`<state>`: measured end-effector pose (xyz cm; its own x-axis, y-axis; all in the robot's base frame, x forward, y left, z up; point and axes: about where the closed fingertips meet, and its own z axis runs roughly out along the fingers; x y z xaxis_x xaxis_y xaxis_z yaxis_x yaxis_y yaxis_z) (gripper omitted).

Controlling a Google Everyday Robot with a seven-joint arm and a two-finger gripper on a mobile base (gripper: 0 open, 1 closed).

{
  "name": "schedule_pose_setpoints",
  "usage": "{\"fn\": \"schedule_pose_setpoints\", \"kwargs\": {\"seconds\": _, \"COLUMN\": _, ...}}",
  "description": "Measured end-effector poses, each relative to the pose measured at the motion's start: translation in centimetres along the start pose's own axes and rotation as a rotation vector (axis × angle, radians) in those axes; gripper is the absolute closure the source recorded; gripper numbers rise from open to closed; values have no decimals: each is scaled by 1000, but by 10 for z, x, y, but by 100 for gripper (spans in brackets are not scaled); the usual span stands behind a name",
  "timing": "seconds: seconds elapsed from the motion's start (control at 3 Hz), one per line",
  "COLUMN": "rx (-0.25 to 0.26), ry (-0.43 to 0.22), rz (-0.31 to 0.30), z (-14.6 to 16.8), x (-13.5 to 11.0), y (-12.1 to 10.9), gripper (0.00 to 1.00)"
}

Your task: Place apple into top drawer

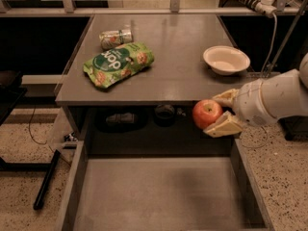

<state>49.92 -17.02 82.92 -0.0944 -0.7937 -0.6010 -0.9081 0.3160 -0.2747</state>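
While the tool (214,114) clamps the apple (207,113) between its two pale fingers, one above the fruit and one below, the relation that matters is plain: the apple hangs over the far right part of the top drawer (159,191), inside the line of the drawer's right wall and well above its flat grey bottom. The arm reaches in from the drawer's right side, so the apple sits at the tool's left-hand end, toward the drawer's middle. Judged from this, the coming move is mostly straight down, perhaps a little toward the drawer's centre, before letting go. With only one arm on the rig, there is no choice of hand.

Being round, the apple has no long axis to line up; it may roll a little on the smooth bottom once released, though the low walls should keep it in. Its skin is red with a yellowish patch on the side facing the camera.

Beyond the drawer's far edge and higher up, the tabletop (178,57) carries a white bowl (226,59), a green snack bag (118,64) and a can (115,37) on its side.
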Motion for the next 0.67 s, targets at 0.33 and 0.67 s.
{"fn": "schedule_pose_setpoints", "kwargs": {"seconds": 0.33, "rx": -60, "ry": 13, "rz": 63, "z": 31, "x": 30, "y": 42, "gripper": 100}}
{"fn": "schedule_pose_setpoints", "kwargs": {"seconds": 0.67, "rx": -60, "ry": 13, "rz": 63, "z": 31, "x": 30, "y": 42, "gripper": 100}}
